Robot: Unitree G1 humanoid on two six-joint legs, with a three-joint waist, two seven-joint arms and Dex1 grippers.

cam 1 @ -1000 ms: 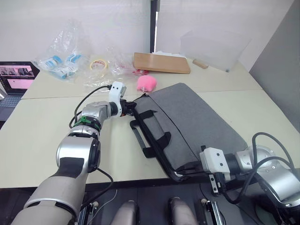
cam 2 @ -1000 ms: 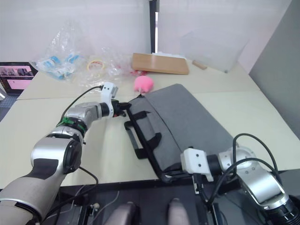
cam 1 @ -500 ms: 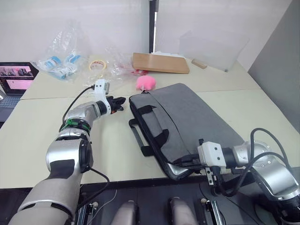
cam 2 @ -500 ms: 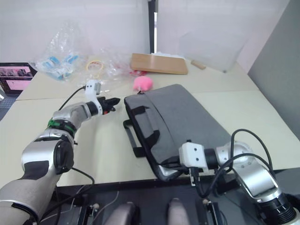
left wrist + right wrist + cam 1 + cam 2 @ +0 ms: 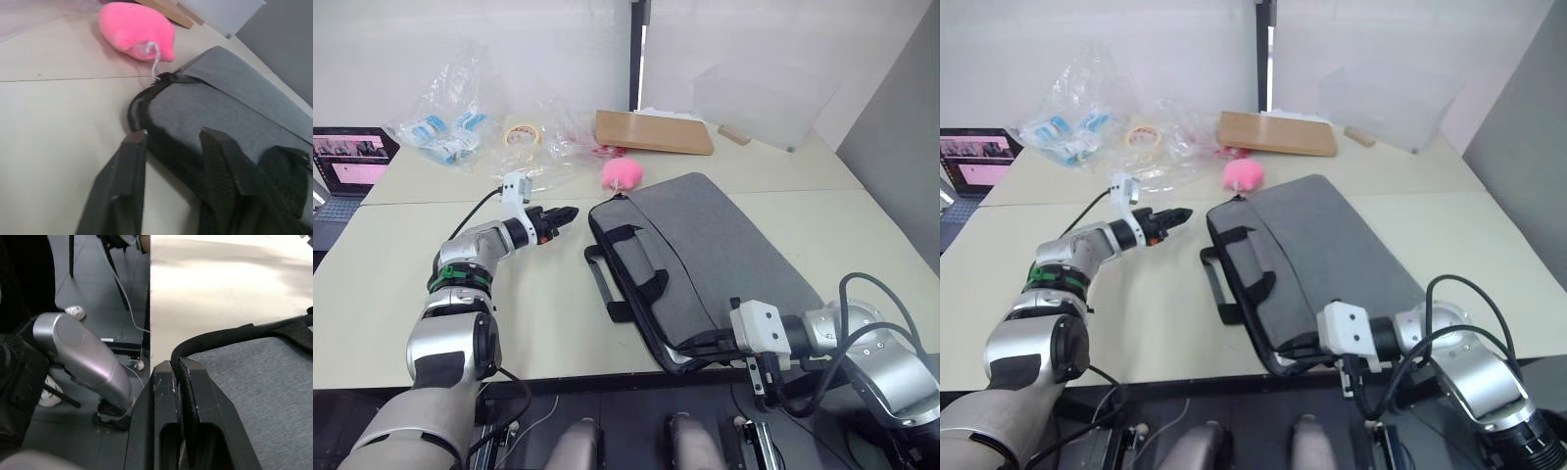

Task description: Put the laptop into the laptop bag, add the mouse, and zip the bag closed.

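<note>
The grey laptop bag [image 5: 724, 255] lies flat on the table, slanting from the far middle to the near right, black handles [image 5: 636, 266] on its left side. My left gripper [image 5: 568, 211] hovers open just left of the bag's far corner [image 5: 146, 98], a small gap between them and nothing between its fingers. My right gripper [image 5: 693, 345] is shut on the bag's black zip edging [image 5: 205, 340] at the near corner by the table's front edge. The laptop for the bag and the mouse are out of view.
A pink soft object [image 5: 622, 172] sits just beyond the bag's far corner. Further back are a wooden board [image 5: 653, 131], a tape roll [image 5: 521, 133], crumpled plastic bags [image 5: 450, 127] and a clear box [image 5: 764, 98]. A small dark laptop with a lit screen [image 5: 347, 162] stands far left.
My left gripper has come off the bag's far corner, opened and drawn back to the left. The right gripper keeps its hold on the near corner.
</note>
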